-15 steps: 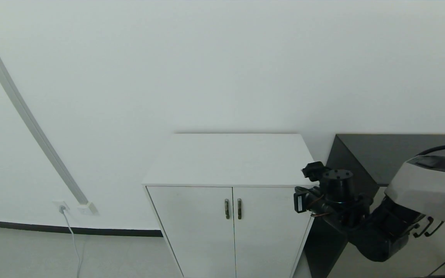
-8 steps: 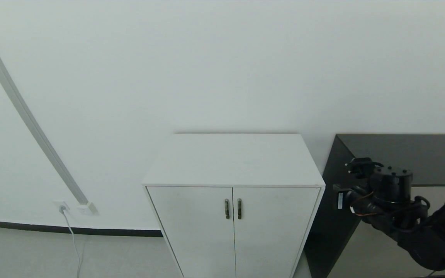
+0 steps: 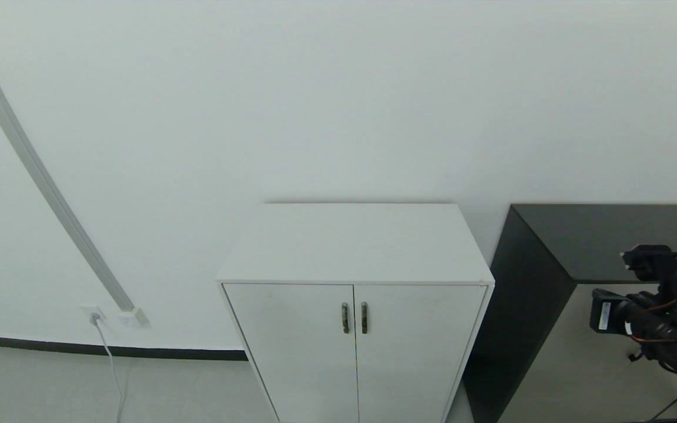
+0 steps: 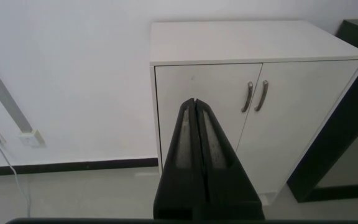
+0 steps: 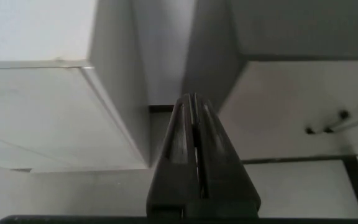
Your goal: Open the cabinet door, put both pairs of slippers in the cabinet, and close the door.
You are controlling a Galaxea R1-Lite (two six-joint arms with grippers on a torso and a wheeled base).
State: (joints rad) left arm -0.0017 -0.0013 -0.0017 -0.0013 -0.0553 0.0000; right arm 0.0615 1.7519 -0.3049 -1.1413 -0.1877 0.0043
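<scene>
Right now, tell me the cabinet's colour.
The cabinet is white, clearest in the left wrist view.

Approach the cabinet (image 3: 355,247) from the front: the path from the left gripper (image 4: 195,104), jaws pressed together, to the handles (image 3: 345,317) is open. The handles sit side by side at the meeting edge of the two closed doors, which bar the interior. On the cabinet's right, the dark worktop (image 3: 609,235) stands close and leaves only a narrow gap, which the right gripper (image 5: 194,102) faces. On the left, a cable (image 3: 110,367) hangs from a wall socket to the floor. The wall blocks the rear.
</scene>
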